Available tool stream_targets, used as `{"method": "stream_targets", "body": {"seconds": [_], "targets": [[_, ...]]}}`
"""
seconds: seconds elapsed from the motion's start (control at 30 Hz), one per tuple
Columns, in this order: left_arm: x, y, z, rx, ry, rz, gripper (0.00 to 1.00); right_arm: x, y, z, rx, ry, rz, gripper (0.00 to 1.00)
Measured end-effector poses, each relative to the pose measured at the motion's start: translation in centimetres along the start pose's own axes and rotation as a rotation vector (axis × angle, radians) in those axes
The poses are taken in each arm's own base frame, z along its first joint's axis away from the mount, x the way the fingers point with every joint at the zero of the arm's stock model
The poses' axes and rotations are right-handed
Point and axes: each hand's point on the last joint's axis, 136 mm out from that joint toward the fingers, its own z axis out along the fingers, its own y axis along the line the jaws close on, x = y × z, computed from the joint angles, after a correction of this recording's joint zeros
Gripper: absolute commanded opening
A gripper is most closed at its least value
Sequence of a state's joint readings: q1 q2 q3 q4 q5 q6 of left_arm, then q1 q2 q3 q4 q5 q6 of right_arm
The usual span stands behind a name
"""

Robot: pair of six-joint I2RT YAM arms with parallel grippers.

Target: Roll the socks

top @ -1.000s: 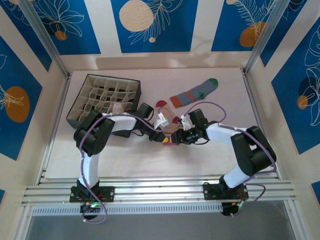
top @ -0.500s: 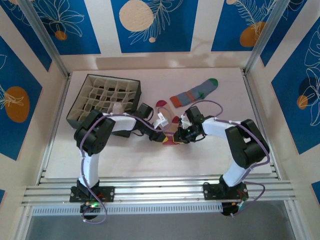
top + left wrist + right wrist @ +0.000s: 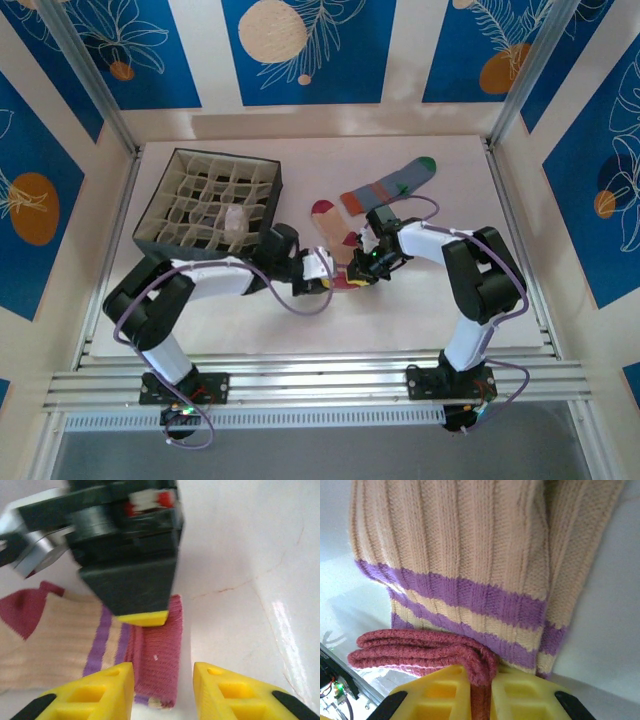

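The peach sock (image 3: 335,233) lies mid-table, its maroon toe pointing away and its cuff towards me. In the right wrist view its ribbed leg (image 3: 455,540) carries purple stripes, and the maroon cuff (image 3: 420,647) is folded over on itself. My right gripper (image 3: 365,265) (image 3: 481,692) is shut on that folded cuff. My left gripper (image 3: 322,272) (image 3: 163,692) stands open low over the table, its yellow fingertips on either side of the cuff's end (image 3: 157,650) without pinching it. The grey-blue sock (image 3: 388,186) lies flat behind, with a green toe and an orange cuff.
A dark organizer box (image 3: 170,170) with many cells stands at the back left, and a pale rolled bundle (image 3: 235,218) sits in one cell. The right gripper's black body (image 3: 125,555) hangs close in front of the left wrist camera. Bare table stretches to the right and near side.
My left gripper has opened and let go of the cuff, and has risen a little. My right gripper has shut on the cuff and stayed about where it was. The sock now lies straighter.
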State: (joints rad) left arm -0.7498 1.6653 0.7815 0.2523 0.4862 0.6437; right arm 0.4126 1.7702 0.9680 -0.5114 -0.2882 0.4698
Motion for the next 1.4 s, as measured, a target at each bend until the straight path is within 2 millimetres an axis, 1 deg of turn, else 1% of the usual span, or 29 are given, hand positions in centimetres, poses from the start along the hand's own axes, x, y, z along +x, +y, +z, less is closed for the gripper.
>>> {"method": "stream_targets", "body": {"seconds": [0.1,0.2,0.37,0.47,0.53,0.57,0.6,0.63,0.7,0.73,0.8,0.9,0.93,1.03,1.07,1.2,1.3,1.4], "targets": [[-0.1,-0.5,0.9,-0.027,0.033,0.118,0.34,0.1,-0.1,-0.1,0.006,0.007,0.002,0.14],[1.0,-0.6,1.8,-0.037,0.079,0.185,0.34,0.2,-0.3,-0.2,0.012,0.014,0.005,0.14],[2.8,-0.5,3.3,-0.03,0.15,0.249,0.33,0.4,-0.4,-0.3,0.017,0.022,0.009,0.14],[3.1,-0.3,3.8,-0.031,0.173,0.286,0.33,0.5,-0.4,-0.3,0.018,0.025,0.011,0.15],[3.1,-0.4,4.1,-0.027,0.185,0.311,0.32,0.5,-0.4,-0.3,0.019,0.028,0.011,0.18],[3.1,-0.4,4.2,-0.027,0.189,0.322,0.29,0.6,-0.4,-0.3,0.019,0.029,0.011,0.2],[3.0,-0.4,4.2,-0.026,0.195,0.333,0.23,0.6,-0.5,-0.3,0.019,0.03,0.011,0.25],[3.1,-0.5,4.3,-0.021,0.201,0.34,0.16,0.6,-0.4,-0.4,0.015,0.031,0.012,0.32],[3.0,-0.5,4.5,-0.016,0.209,0.356,0.01,0.6,-0.1,-0.6,0.0,0.028,0.007,0.42],[2.7,-0.5,4.6,-0.012,0.211,0.358,0.0,0.5,0.1,-0.9,-0.004,0.019,0.0,0.46],[2.5,-0.4,4.7,0.003,0.22,0.355,0.0,0.4,0.3,-1.5,-0.013,-0.002,-0.011,0.48],[2.2,-0.9,4.6,0.049,0.226,0.312,0.0,0.3,0.4,-2.9,-0.029,-0.047,-0.016,0.48],[2.0,-1.2,4.5,0.074,0.222,0.288,0.0,0.2,0.5,-3.5,-0.038,-0.066,-0.018,0.46],[1.5,-1.9,4.4,0.161,0.201,0.181,0.0,0.0,1.1,-4.8,-0.076,-0.113,-0.035,0.34],[1.2,-2.1,4.4,0.19,0.193,0.146,0.0,0.0,1.3,-5.0,-0.091,-0.121,-0.038,0.33],[0.4,-2.0,4.6,0.301,0.163,-0.023,0.0,0.2,2.1,-4.6,-0.156,-0.112,-0.064,0.32],[0.3,-1.9,4.4,0.369,0.15,-0.144,0.0,0.4,2.1,-3.4,-0.197,-0.078,-0.063,0.34],[0.7,-1.9,4.2,0.423,0.144,-0.262,0.0,0.9,1.8,-2.3,-0.218,-0.045,-0.057,0.38]]}}
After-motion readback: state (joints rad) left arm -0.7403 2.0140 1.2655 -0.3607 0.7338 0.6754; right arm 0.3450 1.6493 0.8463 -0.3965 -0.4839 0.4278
